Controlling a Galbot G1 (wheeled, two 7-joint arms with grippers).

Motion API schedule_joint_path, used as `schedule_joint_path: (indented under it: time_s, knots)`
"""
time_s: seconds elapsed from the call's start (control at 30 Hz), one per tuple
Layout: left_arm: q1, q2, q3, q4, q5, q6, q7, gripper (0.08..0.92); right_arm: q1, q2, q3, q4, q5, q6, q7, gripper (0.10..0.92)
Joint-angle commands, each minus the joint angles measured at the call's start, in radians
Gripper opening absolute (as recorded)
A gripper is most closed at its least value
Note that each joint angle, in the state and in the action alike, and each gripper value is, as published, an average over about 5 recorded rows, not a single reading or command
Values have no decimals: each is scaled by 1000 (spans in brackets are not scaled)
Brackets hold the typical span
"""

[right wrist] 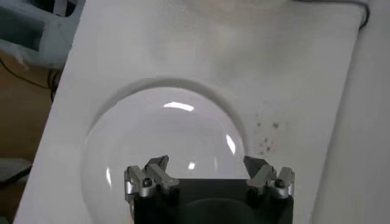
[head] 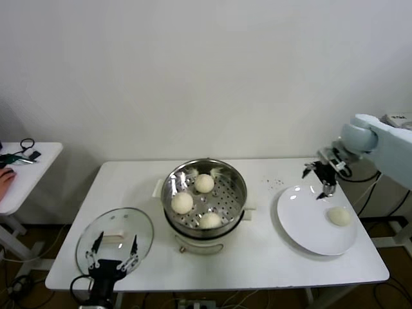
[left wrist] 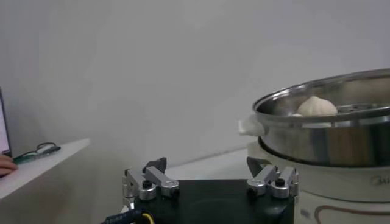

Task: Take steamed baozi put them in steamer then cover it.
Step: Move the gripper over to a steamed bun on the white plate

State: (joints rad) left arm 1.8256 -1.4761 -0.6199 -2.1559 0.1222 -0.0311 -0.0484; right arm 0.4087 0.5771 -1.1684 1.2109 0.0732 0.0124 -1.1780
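The steel steamer (head: 239, 193) stands mid-table with three cream-white baozi (head: 205, 183) on its perforated tray. A fourth baozi (head: 339, 216) lies on the white plate (head: 302, 225) at the right. The glass cover (head: 129, 222) lies flat at the front left. My left gripper (head: 114, 252) hangs open over the cover's near side, holding nothing. In the left wrist view the left gripper (left wrist: 206, 164) faces the wall, with the steamer (left wrist: 329, 140) to the right, where one baozi (left wrist: 315, 106) shows above the rim. My right gripper (head: 320, 182) is open above the plate's far edge. In the right wrist view the right gripper (right wrist: 205, 161) is over the plate (right wrist: 164, 140), and the baozi is out of view.
A small white side table (head: 29, 170) with cables stands at the far left, with a person's hand at its edge. The wall runs close behind the table (head: 270, 257). Dark specks mark the tabletop (head: 275, 182) between the steamer and the plate.
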Motion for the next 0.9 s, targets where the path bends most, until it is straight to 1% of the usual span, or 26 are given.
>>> schedule_joint_path:
  time_s: [0.03,0.17,0.4,0.7,0.9]
  knots:
    - [3,-2,-3,3,0,-1,0,823,-285,-89,250,-114,-128,-13,-7,823]
    - [4,-4,-7,2,0,0,0,823,-367,-77,344,-183,-201,13,-10,823]
    - [2,-9,-6,13,2,0,0,823,-439,-51,429,-240,-255,26,-3,823]
    - [2,-15,-5,21,10,1,-1,823,-461,64,507,-384,-313,67,27,823]
    - [-1,-18,-8,29,12,1,-2,823,-469,131,516,-433,-346,81,32,823]
